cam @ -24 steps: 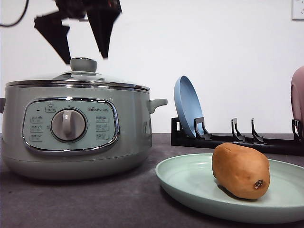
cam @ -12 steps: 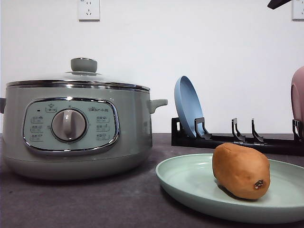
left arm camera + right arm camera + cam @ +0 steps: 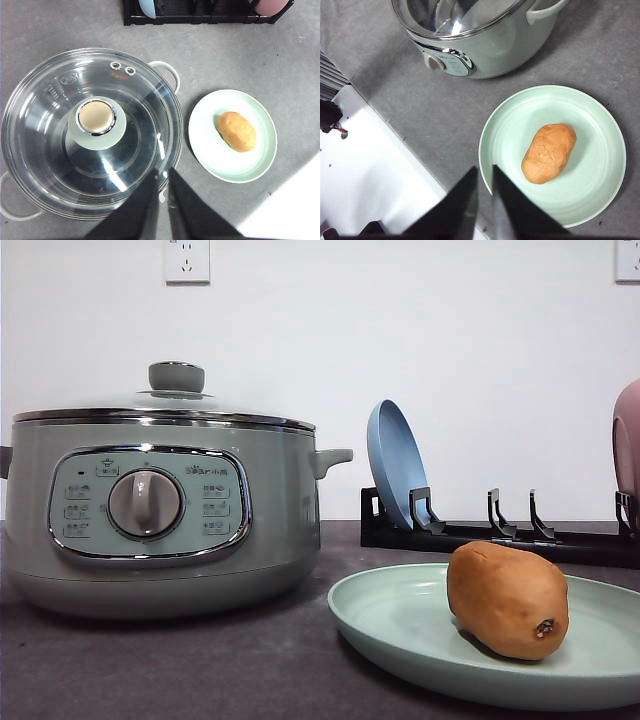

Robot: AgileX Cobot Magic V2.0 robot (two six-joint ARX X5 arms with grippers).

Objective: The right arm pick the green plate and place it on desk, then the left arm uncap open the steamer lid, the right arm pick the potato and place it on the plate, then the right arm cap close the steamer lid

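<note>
The orange-brown potato (image 3: 507,600) lies on the green plate (image 3: 400,625), which rests flat on the dark grey desk (image 3: 180,660) to the right of the steamer. The glass steamer lid (image 3: 165,405) with its pale green knob (image 3: 176,376) sits shut on the pot. High over the lid hangs my left gripper (image 3: 161,175), jaws shut and empty; its view shows the lid (image 3: 55,110), the plate (image 3: 210,150) and the potato (image 3: 236,131). My right gripper (image 3: 484,172) is shut and empty, high above the near rim of the plate (image 3: 505,130), with the potato (image 3: 549,152) beyond it. Neither arm shows in the front view.
The pale green steamer pot (image 3: 150,540) stands at the left. A black dish rack (image 3: 500,535) at the back holds an upright blue plate (image 3: 395,465) and a pink plate (image 3: 627,450). A white surface (image 3: 375,180) borders the desk's near edge.
A second ago an open gripper hung just above the lid knob. It lifted away and has left the front view. The lid, the plate and the potato have not moved.
</note>
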